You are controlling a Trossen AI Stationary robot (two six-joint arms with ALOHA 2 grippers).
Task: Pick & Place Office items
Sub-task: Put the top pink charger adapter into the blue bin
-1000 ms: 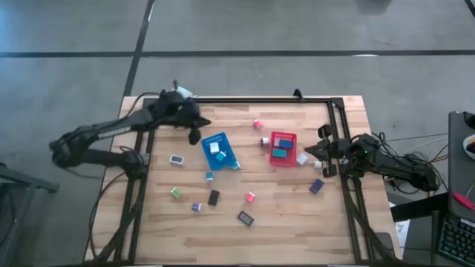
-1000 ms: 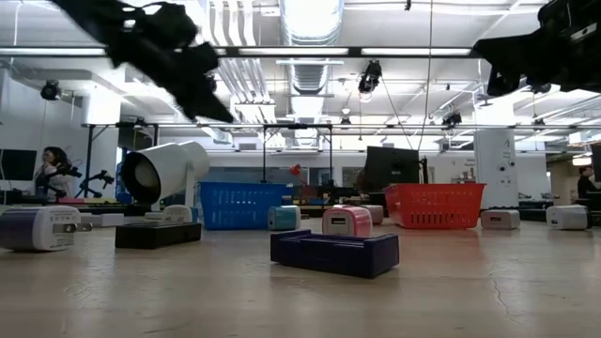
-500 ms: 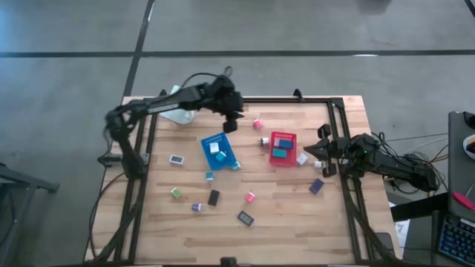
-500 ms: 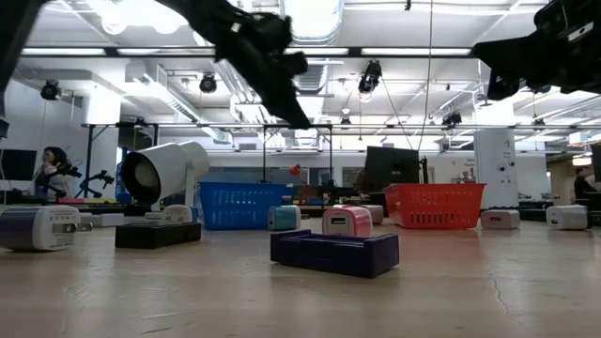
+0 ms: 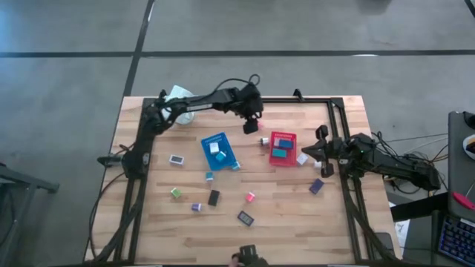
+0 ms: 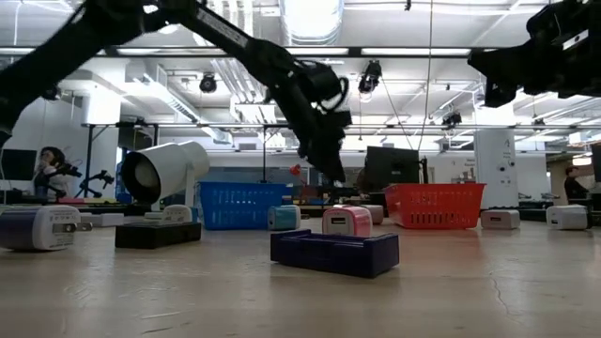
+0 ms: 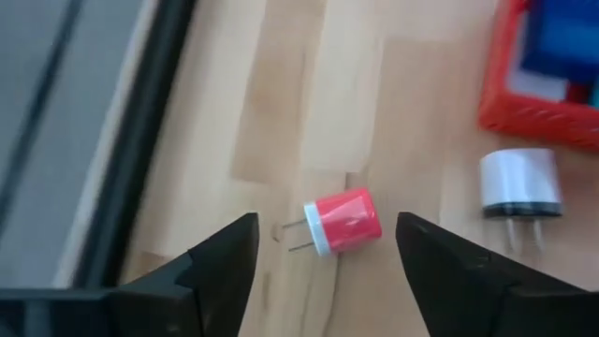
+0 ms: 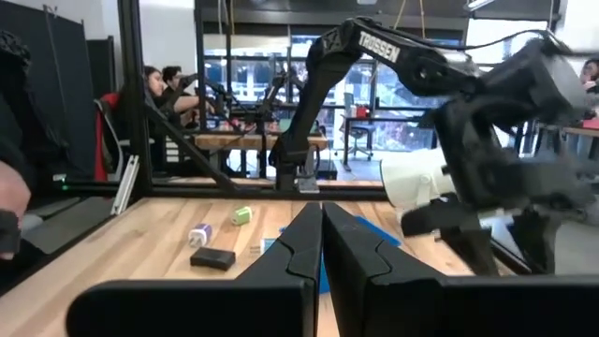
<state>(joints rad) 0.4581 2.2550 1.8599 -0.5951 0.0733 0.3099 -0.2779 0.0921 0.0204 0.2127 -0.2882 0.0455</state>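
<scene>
A wooden table (image 5: 282, 222) carries a blue tray (image 5: 227, 151) and a red tray (image 5: 283, 139) near its middle. A white mug (image 6: 165, 169) lies on its side. People (image 8: 167, 89) sit in the room beyond.

2 trays (image 5: 220, 150) side by side mid-table, small chargers (image 5: 250, 196) scattered around them

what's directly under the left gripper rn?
Under the open left gripper: a pink charger block lying on bare table, prongs showing, untouched. Nothing covers it.
</scene>
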